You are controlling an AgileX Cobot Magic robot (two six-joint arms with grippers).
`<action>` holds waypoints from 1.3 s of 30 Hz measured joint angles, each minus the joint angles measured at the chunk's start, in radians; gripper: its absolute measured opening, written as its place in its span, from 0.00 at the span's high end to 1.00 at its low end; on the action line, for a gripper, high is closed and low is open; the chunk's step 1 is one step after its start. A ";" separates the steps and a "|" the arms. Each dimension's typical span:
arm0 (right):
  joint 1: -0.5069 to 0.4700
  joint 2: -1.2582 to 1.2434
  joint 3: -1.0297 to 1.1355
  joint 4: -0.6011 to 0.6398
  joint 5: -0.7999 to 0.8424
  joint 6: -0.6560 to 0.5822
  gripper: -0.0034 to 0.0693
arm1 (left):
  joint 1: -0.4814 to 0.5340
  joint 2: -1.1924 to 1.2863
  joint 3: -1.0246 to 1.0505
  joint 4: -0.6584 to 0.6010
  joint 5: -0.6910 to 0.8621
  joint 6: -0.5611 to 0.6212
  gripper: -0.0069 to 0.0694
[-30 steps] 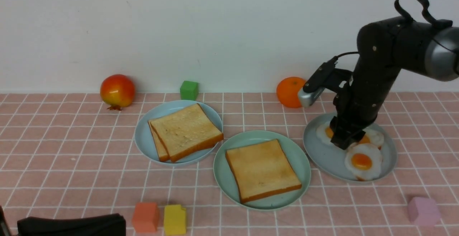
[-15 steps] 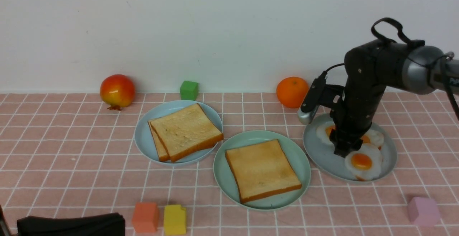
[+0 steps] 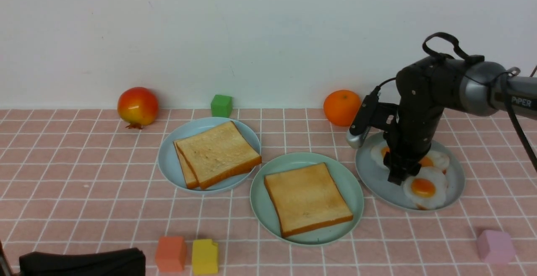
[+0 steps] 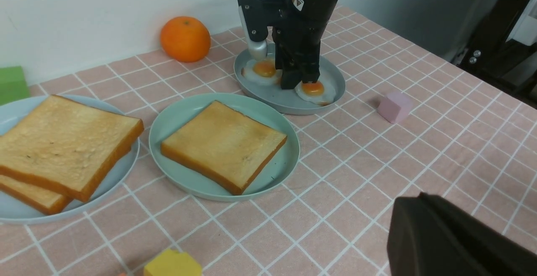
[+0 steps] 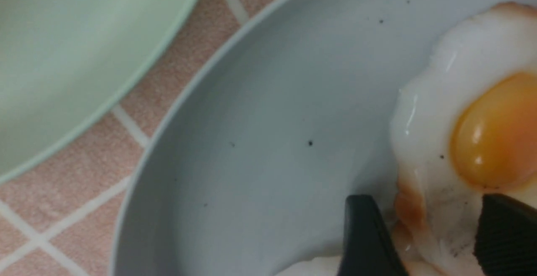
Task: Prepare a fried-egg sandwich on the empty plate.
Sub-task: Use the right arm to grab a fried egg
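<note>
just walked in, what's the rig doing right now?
The right gripper is down on the blue-grey plate of fried eggs, jaws open on either side of one fried egg's edge, not yet closed on it. The mint-green plate holds one toast slice with no egg on it. Two more slices sit stacked on the other blue-grey plate. The left gripper is shut and parked at the near left corner.

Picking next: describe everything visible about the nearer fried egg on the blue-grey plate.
The nearer fried egg looks like glossy white plastic with a domed orange yolk and browned edge. It lies flat on the blue-grey plate, near side, beside other eggs. The open right tool stands at its left edge.
</note>
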 joint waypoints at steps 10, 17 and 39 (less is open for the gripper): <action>0.003 0.018 -0.009 -0.022 -0.009 0.022 0.69 | 0.000 0.000 0.000 0.001 0.000 0.000 0.89; 0.004 0.031 -0.017 -0.034 -0.011 0.074 0.84 | 0.000 0.000 0.000 0.001 0.000 0.000 0.89; 0.067 -0.054 0.000 -0.060 0.049 0.175 0.88 | 0.000 0.000 0.000 0.001 0.001 0.000 0.89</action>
